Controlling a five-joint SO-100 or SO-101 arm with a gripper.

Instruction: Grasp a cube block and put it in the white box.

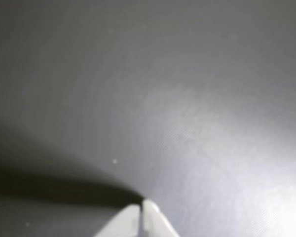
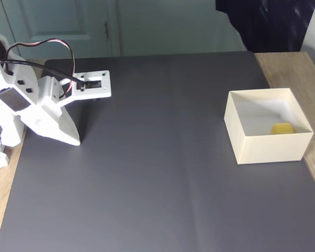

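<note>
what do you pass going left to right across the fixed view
arm → gripper, tips down on the dark mat → white box → yellow cube inside the box, toward its right side

The arm (image 2: 29,107) was white plastic throughout, built of blocky, angular shells. Its gripper (image 2: 73,140) tapered to a smooth pointed wedge. Just behind that sat a flat rectangular bracket (image 2: 92,84) with a dark slot and small dark screw holes. Red, black and pale cables (image 2: 42,46) looped above it. In the wrist view the two white fingertips (image 1: 149,206) were thin, pale and blurred.
</note>
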